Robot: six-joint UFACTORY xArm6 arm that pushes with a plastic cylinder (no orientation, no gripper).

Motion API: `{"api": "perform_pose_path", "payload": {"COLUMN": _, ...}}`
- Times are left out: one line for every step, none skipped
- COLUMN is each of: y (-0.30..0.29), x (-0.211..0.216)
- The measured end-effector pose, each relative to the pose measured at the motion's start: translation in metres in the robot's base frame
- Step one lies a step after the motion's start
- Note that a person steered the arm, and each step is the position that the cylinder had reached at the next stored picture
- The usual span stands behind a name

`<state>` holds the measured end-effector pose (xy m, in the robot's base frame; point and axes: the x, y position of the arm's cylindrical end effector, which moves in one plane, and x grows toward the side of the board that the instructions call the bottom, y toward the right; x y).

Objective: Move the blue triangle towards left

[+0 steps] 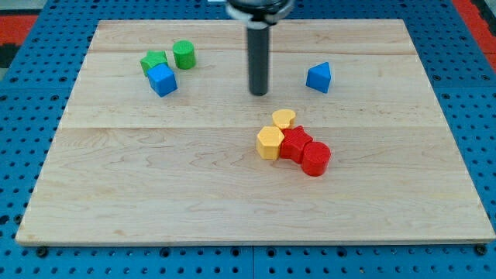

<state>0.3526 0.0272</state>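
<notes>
The blue triangle point(318, 77) lies on the wooden board point(155, 194) at the view's upper right. My tip point(258, 93) is the lower end of the dark rod, near the board's top middle. It stands apart from the blue triangle, to its left, with bare wood between them. It touches no block.
A blue cube point(163, 80), a green star-like block point(153, 62) and a green cylinder point(184, 54) cluster at the upper left. A yellow heart point(284, 118), a yellow hexagon point(270, 143), a red star-like block point(295, 144) and a red cylinder point(315, 159) cluster below my tip.
</notes>
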Motion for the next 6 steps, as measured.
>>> {"api": "perform_pose_path", "payload": {"y": 0.002, "x": -0.078}}
{"api": "perform_pose_path", "payload": {"y": 0.07, "x": -0.062}}
{"api": "perform_pose_path", "payload": {"y": 0.152, "x": -0.033}}
{"api": "perform_pose_path", "payload": {"y": 0.142, "x": -0.007}}
{"api": "perform_pose_path", "payload": {"y": 0.054, "x": -0.031}}
{"api": "perform_pose_path", "payload": {"y": -0.04, "x": -0.036}}
